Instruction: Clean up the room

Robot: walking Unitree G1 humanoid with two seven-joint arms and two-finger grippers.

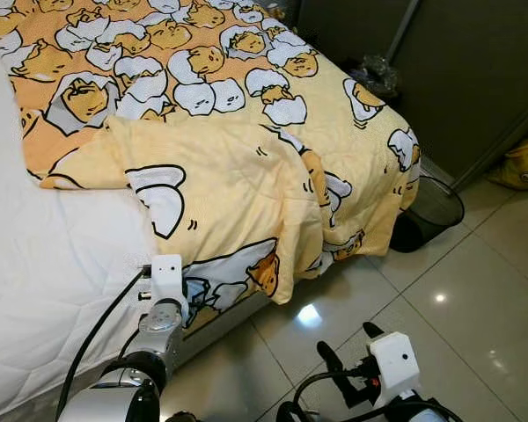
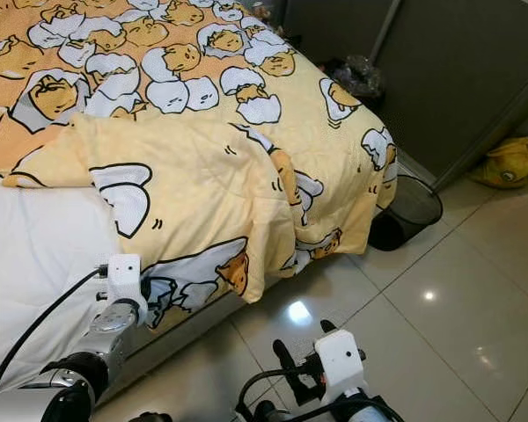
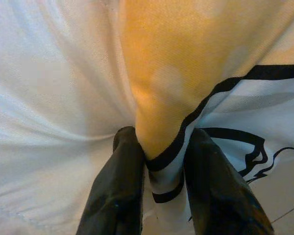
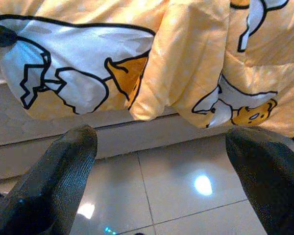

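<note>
The yellow blanket [image 1: 229, 185] with the egg pictures lies bunched up on the bed [image 1: 44, 264]. One side of it hangs over the edge of the bed, down toward the shiny tile floor [image 1: 440, 299]. The white sheet on the bed is bare where the blanket is folded back.

The left gripper [image 3: 164, 161] has its jaws squeezed tight on a fold of the blanket, near the edge of the bed. The pinch looks small, just a bit of cloth with a black line on it.

The right gripper [image 4: 157, 161] hangs low over the floor, pointing at the part of the blanket that droops down. Its jaws are wide apart and hold nothing.

I think the job now is to spread the blanket flat. To do it well, the left gripper should pull slow and gentle, so the little pinch does not slip out. It may help if the right gripper grabs the hanging part too, then both pull together. Keep the blanket away from the black mesh bin [image 1: 431, 215] by the corner of the bed.
</note>
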